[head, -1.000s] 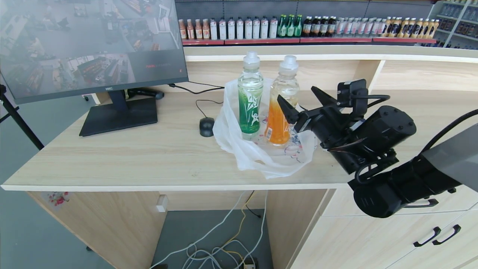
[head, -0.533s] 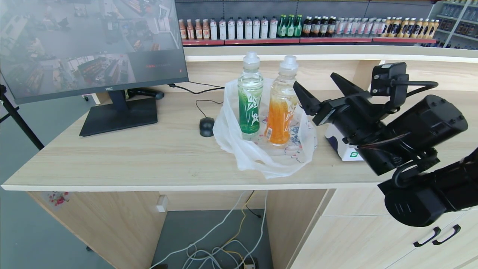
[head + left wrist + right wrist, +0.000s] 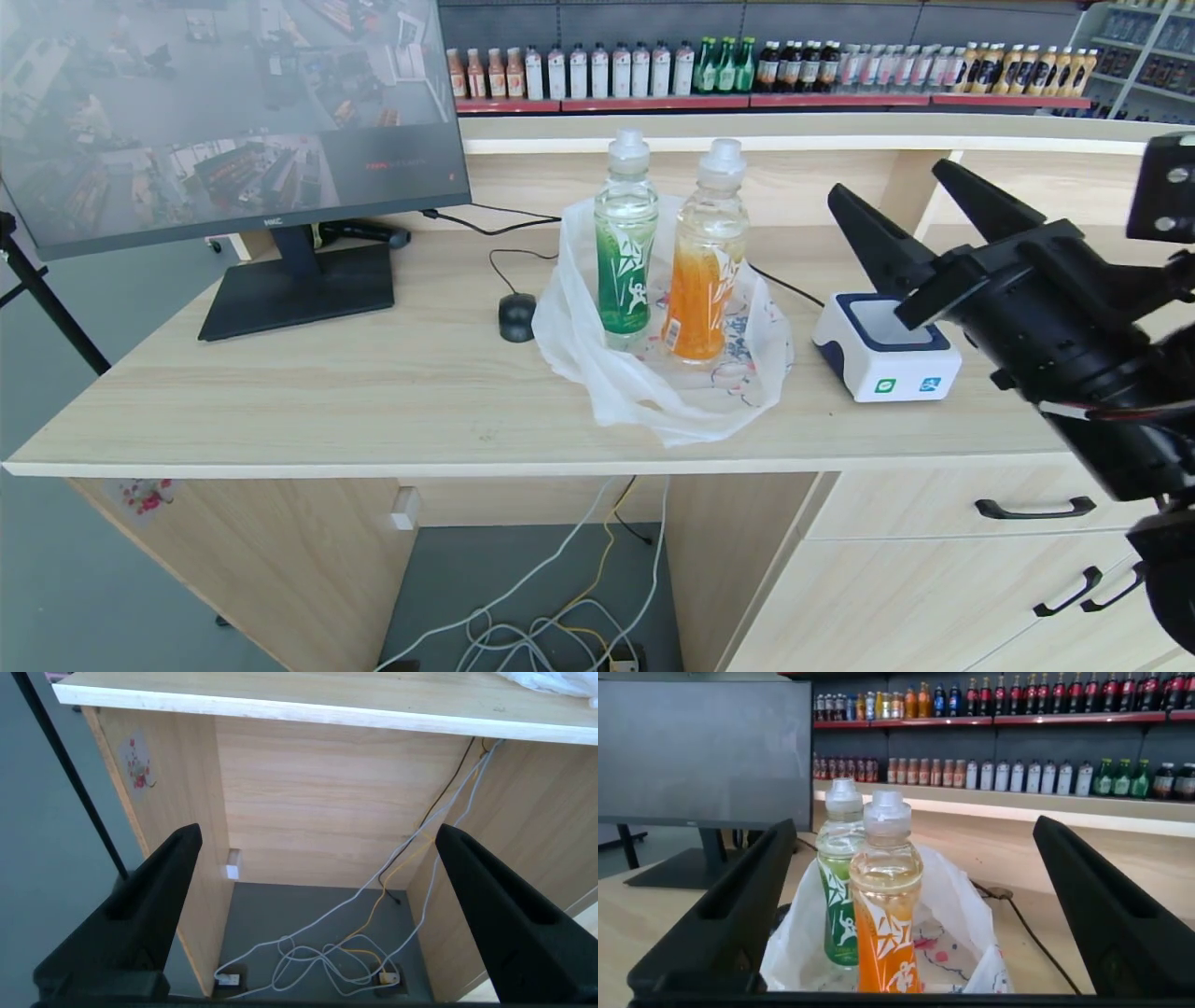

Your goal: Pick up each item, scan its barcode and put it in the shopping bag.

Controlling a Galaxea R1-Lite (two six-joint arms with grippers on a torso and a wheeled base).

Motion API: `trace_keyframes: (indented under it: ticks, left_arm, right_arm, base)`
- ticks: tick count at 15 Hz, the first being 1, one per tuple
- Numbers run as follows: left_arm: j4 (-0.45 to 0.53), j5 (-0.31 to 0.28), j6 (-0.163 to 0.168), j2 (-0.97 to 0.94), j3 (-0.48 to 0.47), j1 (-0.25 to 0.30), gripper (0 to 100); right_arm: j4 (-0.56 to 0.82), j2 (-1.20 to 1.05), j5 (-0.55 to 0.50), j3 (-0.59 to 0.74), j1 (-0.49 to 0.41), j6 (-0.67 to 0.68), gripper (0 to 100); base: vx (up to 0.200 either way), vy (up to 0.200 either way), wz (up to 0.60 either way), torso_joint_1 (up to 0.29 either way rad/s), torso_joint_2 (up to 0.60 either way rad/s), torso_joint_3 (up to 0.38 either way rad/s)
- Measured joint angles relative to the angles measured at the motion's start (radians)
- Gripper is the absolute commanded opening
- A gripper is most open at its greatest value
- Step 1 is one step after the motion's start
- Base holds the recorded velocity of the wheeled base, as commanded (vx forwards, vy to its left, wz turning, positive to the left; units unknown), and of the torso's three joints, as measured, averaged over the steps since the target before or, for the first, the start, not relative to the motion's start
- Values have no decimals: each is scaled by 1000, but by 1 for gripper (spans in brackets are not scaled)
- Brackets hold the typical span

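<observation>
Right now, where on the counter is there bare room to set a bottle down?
The widest bare patch runs along the counter front, between the monitor base and the shopping bag, nearer than the mouse. The right is crowded: the bag sits close to the scanner, with the open right gripper by it.

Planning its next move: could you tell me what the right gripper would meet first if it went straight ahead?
Probably the orange bottle, centred ahead of the open right gripper in its wrist view; the green bottle stands beyond it. The distance is hard to judge.
</observation>
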Motion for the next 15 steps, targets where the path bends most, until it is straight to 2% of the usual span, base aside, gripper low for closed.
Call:
trace_keyframes:
  ticks: [5, 7, 10, 15]
  left_arm:
    - [0, 1, 0, 0, 0, 0, 100]
    - [0, 1, 0, 0, 0, 0, 100]
    - [0, 0, 0, 0, 0, 0, 100]
    - [0, 0, 0, 0, 0, 0, 100]
  right_arm:
    - [7, -399, -1, 399, 0, -4, 100]
    - [127, -587, 0, 497, -2, 15, 100]
    - [491, -845, 1, 553, -4, 20, 100]
    - [1203, -1293, 4, 574, 8, -4, 100]
  base:
    - [0, 0, 0, 0, 0, 0]
    - [0, 0, 0, 0, 0, 0]
    - [0, 0, 0, 0, 0, 0]
    - [0, 0, 0, 0, 0, 0]
